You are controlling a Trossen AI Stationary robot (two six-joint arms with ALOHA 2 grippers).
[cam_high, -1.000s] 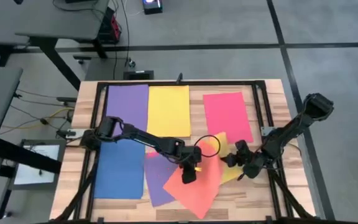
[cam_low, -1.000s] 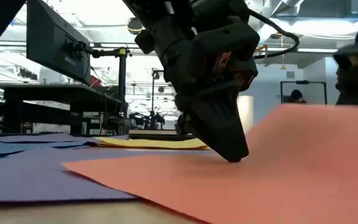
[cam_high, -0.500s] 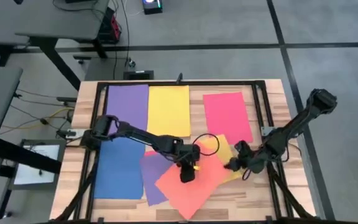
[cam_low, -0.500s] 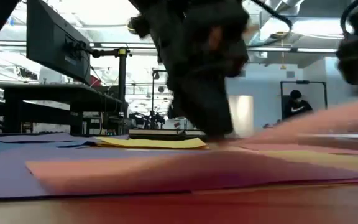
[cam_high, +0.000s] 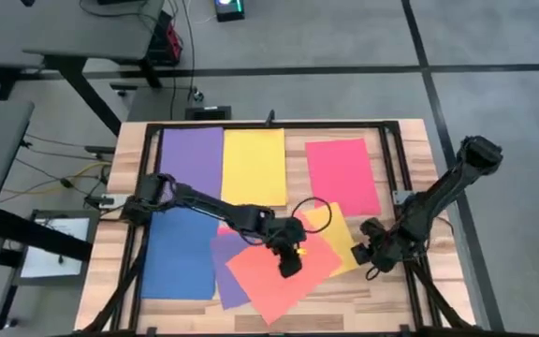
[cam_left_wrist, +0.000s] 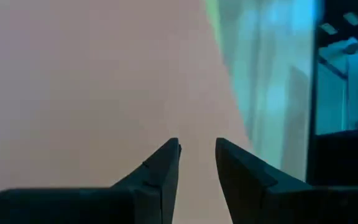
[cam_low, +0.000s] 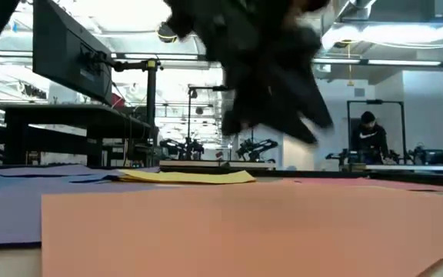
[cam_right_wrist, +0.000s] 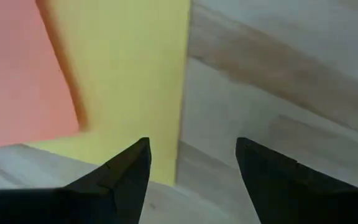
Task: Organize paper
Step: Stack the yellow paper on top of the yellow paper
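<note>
Wooden table [cam_high: 405, 140] under coloured paper [cam_high: 279, 276], left hand [cam_high: 291, 263] narrow, right hand [cam_high: 372, 253] wide.

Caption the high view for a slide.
Left claw hovers over the tilted orange-coral paper sheet atop purple and yellow sheets; right claw waits open beside it.

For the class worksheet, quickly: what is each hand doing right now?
Left hand: fingers slightly apart over the orange-coral sheet, holding nothing.
Right hand: open, empty, at the yellow sheet's edge.
</note>
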